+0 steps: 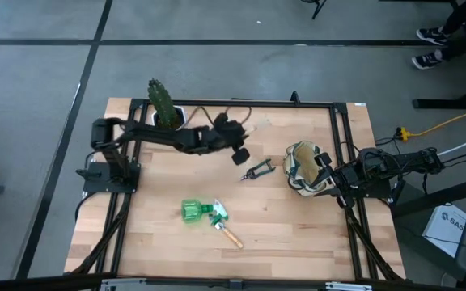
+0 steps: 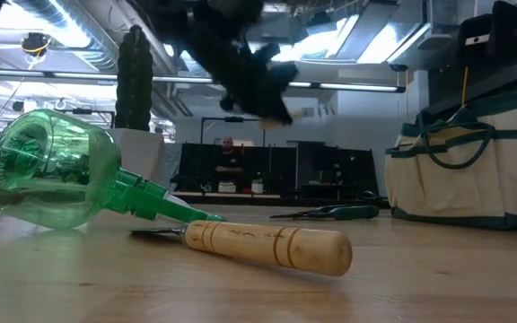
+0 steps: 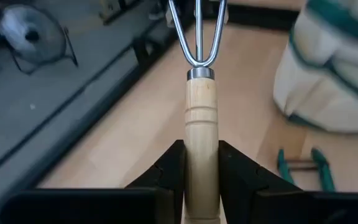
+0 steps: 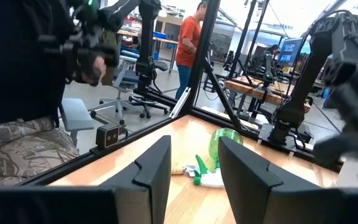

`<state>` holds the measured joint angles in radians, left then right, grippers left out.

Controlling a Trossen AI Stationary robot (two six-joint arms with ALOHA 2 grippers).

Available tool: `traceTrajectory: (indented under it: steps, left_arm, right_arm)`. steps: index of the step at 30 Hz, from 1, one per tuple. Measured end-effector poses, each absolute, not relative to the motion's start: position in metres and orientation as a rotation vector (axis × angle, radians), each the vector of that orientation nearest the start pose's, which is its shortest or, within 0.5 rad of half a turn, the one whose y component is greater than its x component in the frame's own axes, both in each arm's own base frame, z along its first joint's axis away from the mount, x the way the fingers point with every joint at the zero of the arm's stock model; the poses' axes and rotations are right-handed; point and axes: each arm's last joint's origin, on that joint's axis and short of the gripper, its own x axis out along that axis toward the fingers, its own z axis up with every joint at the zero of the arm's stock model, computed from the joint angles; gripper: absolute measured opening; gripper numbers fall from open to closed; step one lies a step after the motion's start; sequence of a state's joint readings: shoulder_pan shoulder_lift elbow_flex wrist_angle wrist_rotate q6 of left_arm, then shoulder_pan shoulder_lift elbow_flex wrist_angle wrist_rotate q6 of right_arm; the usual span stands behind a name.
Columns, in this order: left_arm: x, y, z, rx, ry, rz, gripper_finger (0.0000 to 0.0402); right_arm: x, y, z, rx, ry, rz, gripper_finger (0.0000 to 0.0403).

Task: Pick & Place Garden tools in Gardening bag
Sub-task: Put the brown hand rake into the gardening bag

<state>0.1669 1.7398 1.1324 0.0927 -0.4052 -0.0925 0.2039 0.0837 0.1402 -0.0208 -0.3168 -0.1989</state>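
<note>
My left gripper point(image 1: 235, 139) hangs above the table's middle, shut on a thin wooden-handled tool point(image 3: 201, 93) with metal prongs. It also shows high up in the low view point(image 2: 249, 72). The cream gardening bag point(image 1: 304, 168) with green trim stands upright at the right. My right gripper point(image 1: 330, 179) is open at the bag's right side point(image 4: 194, 168); whether it touches the bag I cannot tell. The green spray bottle point(image 1: 194, 211) lies on its side near the front. The wooden-handled trowel point(image 1: 226, 232) lies beside it. The pruning shears point(image 1: 259, 170) lie flat left of the bag. My left gripper pinches the tool's wooden handle point(image 3: 202, 134) between its two fingers, one on each side. The handle runs along the fingers and the metal prongs point(image 3: 197, 31) stick out ahead. The tool is lifted clear of the table.
A cactus in a white pot point(image 1: 162, 105) stands at the far left edge, beside the left arm. A black frame point(image 1: 342, 129) runs round the table. Bare wood lies between the shears and the front edge point(image 1: 298, 226). People stand in the room beyond.
</note>
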Motion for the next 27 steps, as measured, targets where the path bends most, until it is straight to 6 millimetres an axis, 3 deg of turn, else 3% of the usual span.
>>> traceTrajectory:
  steps: [6,11,27]
  left_arm:
    - [0.357,0.071,0.272,0.022,0.375,0.555,0.0063]
    - [0.347,0.068,0.294,0.028,0.314,0.495,0.0063]
    - [0.344,0.072,0.305,0.075,0.256,0.469,0.0063]
  right_arm:
    - [0.089,0.028,0.207,-0.199,-0.132,0.51,0.0137]
    - [0.089,0.028,0.213,-0.202,-0.192,0.503,0.0137]
    - [0.087,0.025,0.227,-0.171,-0.326,0.429,0.0137]
